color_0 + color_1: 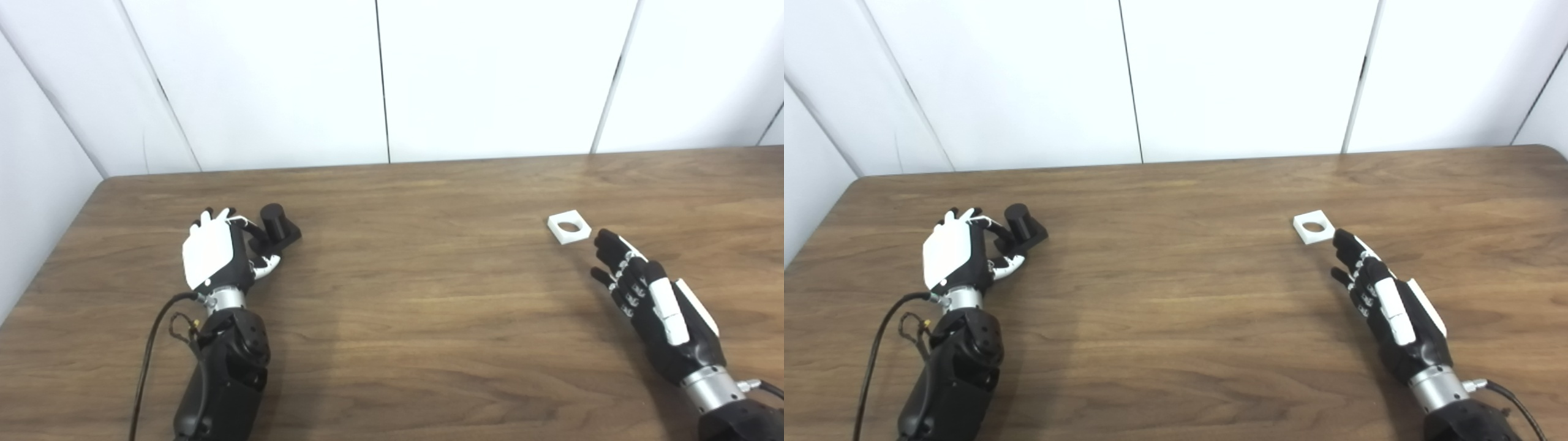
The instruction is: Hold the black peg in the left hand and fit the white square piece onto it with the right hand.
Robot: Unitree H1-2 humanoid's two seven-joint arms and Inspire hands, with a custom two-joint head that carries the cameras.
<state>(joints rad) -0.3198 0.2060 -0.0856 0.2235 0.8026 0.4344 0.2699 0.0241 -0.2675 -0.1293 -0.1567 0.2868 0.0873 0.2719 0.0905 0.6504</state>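
The black peg (277, 226), a short cylinder on a square black base, stands on the wooden table (404, 294) at the left. My left hand (220, 251) lies right beside it, fingers apart and reaching to the peg's base; I cannot tell whether they touch it. The white square piece (569, 226), with a round hole, lies flat on the table at the right. My right hand (649, 294) is open, fingers stretched out, its fingertips (603, 237) just short of the piece and apart from it. Both also show in the right eye view: peg (1020, 224), piece (1313, 226).
White wall panels (380, 79) stand behind the table's far edge. A black cable (147, 349) runs along my left forearm. The table's left edge lies close to my left arm.
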